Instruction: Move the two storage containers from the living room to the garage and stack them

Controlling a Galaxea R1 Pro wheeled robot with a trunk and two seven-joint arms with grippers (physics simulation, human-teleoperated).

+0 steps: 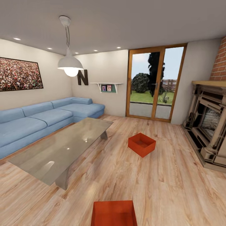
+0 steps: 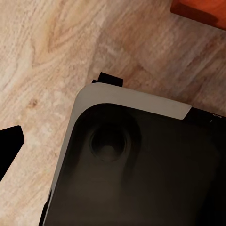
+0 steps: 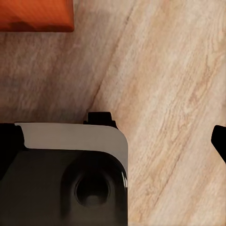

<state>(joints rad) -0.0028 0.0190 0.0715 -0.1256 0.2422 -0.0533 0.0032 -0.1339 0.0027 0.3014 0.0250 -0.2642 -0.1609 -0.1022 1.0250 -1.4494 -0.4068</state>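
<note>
I am in the living room with light wood-plank flooring. One red-orange storage container (image 1: 142, 144) sits on the planks in the middle of the room, right of the glass coffee table. The other storage container (image 1: 114, 213) lies close in front of me at the lower edge of the head view. A corner of it shows in the left wrist view (image 2: 200, 12) and in the right wrist view (image 3: 35, 14). My left gripper (image 2: 113, 146) and right gripper (image 3: 113, 141) hang over my dark base, fingers wide apart, holding nothing. The garage is out of view.
A glass coffee table (image 1: 62, 147) stands at the left, with a blue sectional sofa (image 1: 34, 121) behind it. A fireplace (image 1: 208, 128) lines the right wall. Wood-framed glass doors (image 1: 153, 84) are at the far end. A pendant lamp (image 1: 70, 64) hangs above the table.
</note>
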